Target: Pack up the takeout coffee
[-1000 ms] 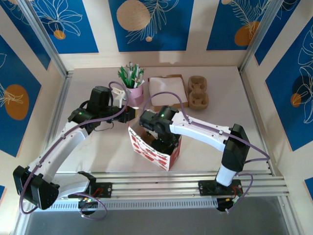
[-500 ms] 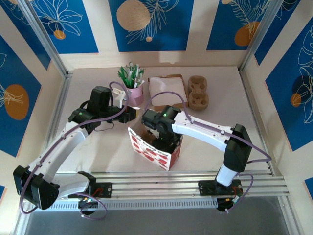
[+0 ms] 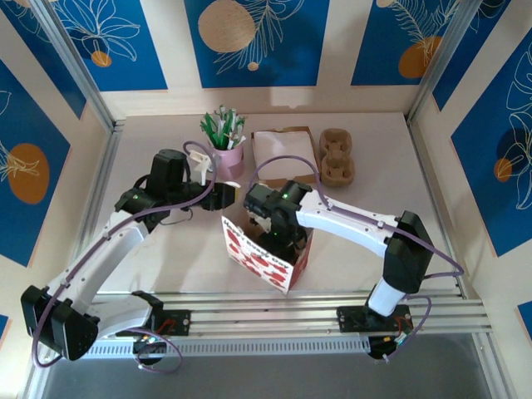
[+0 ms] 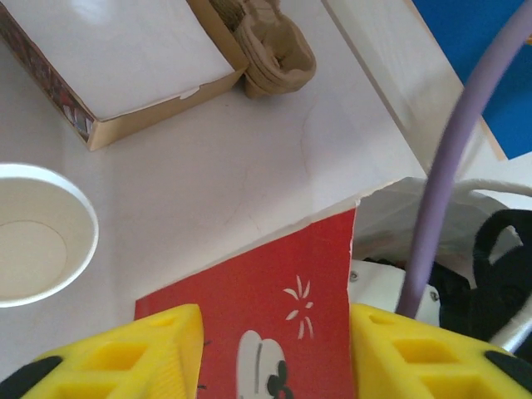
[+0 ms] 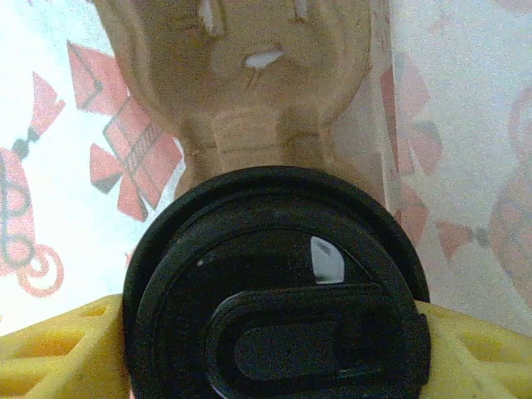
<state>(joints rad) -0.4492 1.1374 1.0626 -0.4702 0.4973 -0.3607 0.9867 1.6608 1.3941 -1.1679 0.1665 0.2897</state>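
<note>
Left wall: blue panels with white line-drawn flowers and an orange disc, set between cream strips. A metal post slants up the upper left corner.
Table: pale cream top, smooth, faintly scuffed in my left wrist view.
Near rail: silver slotted track along the bottom of the frame, with both my bases on it.
My left gripper: left of centre, at the bag's rear corner. Its yellow fingers are spread, with the bag's red wall showing in the gap. I cannot tell whether they touch it.
Open paper cup: at the left edge of my left wrist view, upright on the table, white rim, pale inside, no lid.
Pink cup: upper left of centre, holding green-and-white sticks.
Bag: red-and-white print, centre of the frame, mouth open upward.
My right gripper: down inside the bag, fingers pressed against either side of the takeout coffee.
Takeout coffee: black lid on, cup wall hidden beneath it, against a pulp carrier that sits in the bag.
Shallow box: upper centre, white sheet inside.
Cup carrier: just right of the box, brown moulded pulp.
Right wall: the same blue panels.
</note>
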